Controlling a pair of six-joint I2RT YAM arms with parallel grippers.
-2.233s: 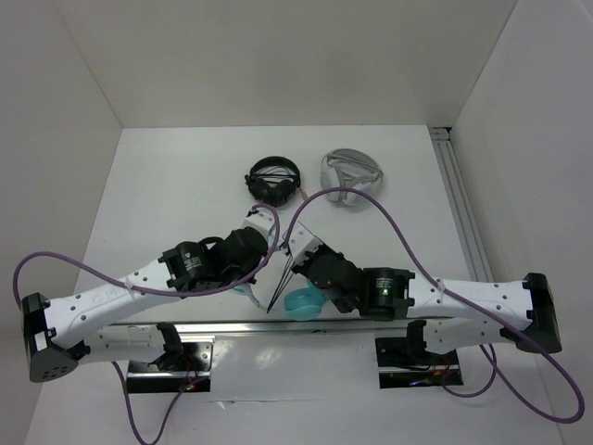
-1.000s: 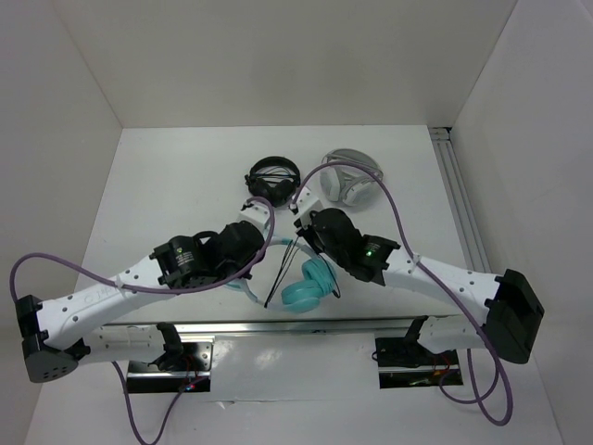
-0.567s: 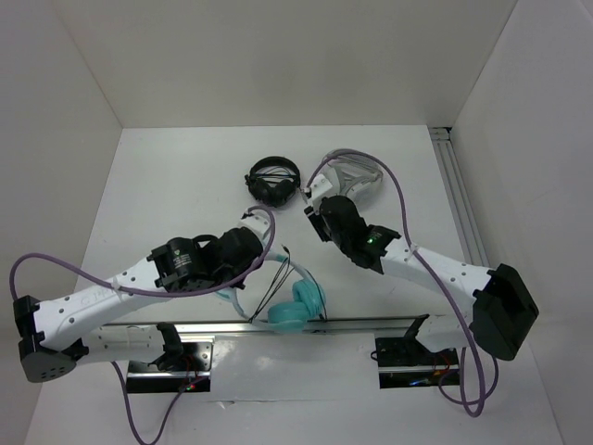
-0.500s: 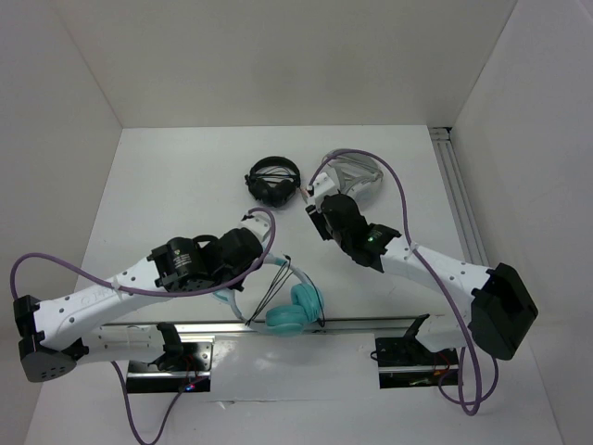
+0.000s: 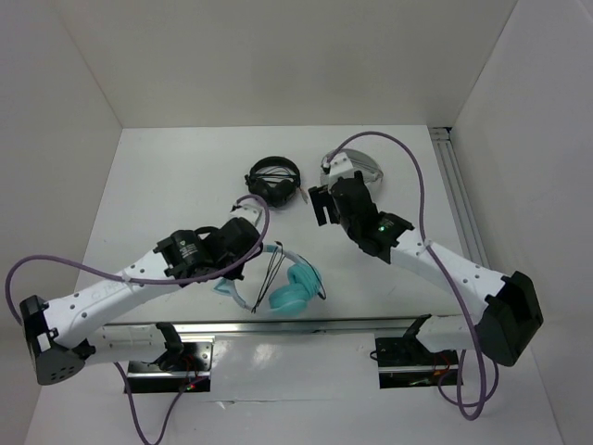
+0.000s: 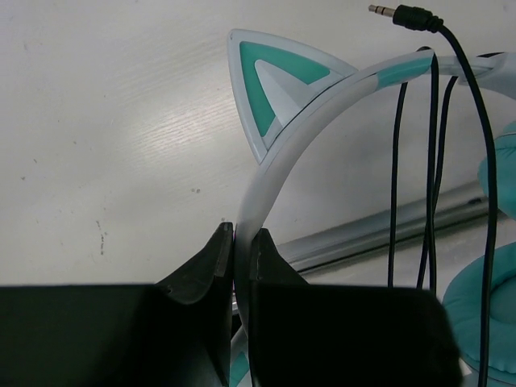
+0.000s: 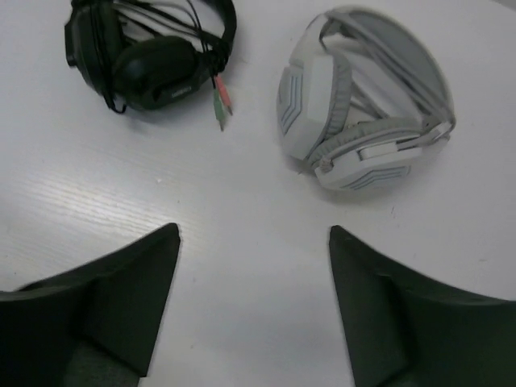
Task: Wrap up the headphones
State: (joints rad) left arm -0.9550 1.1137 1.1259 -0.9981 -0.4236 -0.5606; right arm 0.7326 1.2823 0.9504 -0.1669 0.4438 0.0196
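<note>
Left tool (image 6: 240,234) pinches the headphones (image 5: 295,289) by the headband (image 6: 278,161) at the counter's (image 5: 167,185) near edge; right tool (image 7: 252,234), spread and empty, hovers well behind.

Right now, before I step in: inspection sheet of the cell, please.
Surface: white table, a few faint specks.
Job's things: teal headphones near the front edge, held by the headband; cat ear visible.
Clutter: black headphones and white-grey headphones at the back, apart.
Tools: left tool shut on the headband; right tool open, empty, above bare table near the clutter.
Cables: thin black cable draped over the headband, plug loose; purple arm cables looping free.
Surroundings: white walls; metal rail on the right.
</note>
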